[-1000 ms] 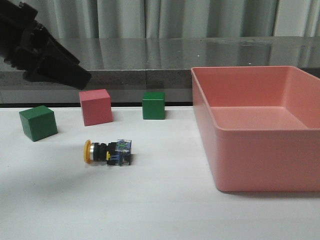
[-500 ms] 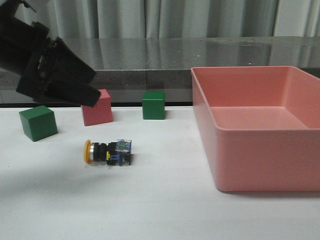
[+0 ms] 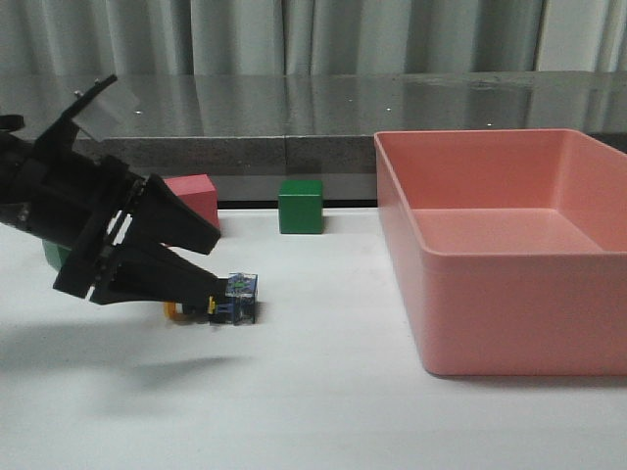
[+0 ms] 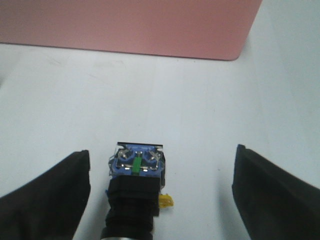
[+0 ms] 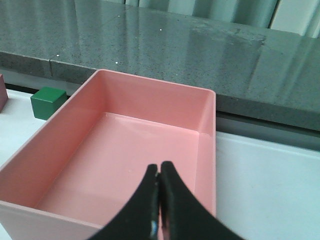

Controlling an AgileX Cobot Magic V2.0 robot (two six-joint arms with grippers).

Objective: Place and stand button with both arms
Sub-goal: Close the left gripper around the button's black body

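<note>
- Front view: a smooth white table (image 3: 323, 392) carries a glossy pink rectangular bin (image 3: 500, 250) with rounded corners at right, a matte green cube (image 3: 300, 206) at the far centre, and a pink cube (image 3: 194, 193) partly hidden behind the left arm.
- Front view: the left gripper (image 3: 201, 269), angular and black, reaches down toward the table with its jaws spread wide. The button (image 3: 233, 299) lies on its side just at the fingertips, its blue-and-clear base block pointing right and a sliver of yellow cap showing at left.
- Left wrist view: two blunt black fingers (image 4: 47, 197) stand far apart, one on each side of the lying button (image 4: 135, 185). Neither finger touches it. The square blue base with a green centre piece faces the bin wall (image 4: 125, 25); the black cylindrical body runs back toward the camera.
- Right wrist view: the right gripper (image 5: 159, 200) hangs above the bin (image 5: 125, 150) interior, its tapered black jaws pressed together, holding nothing. A green cube (image 5: 47, 101) sits beyond the bin's far left corner.
</note>
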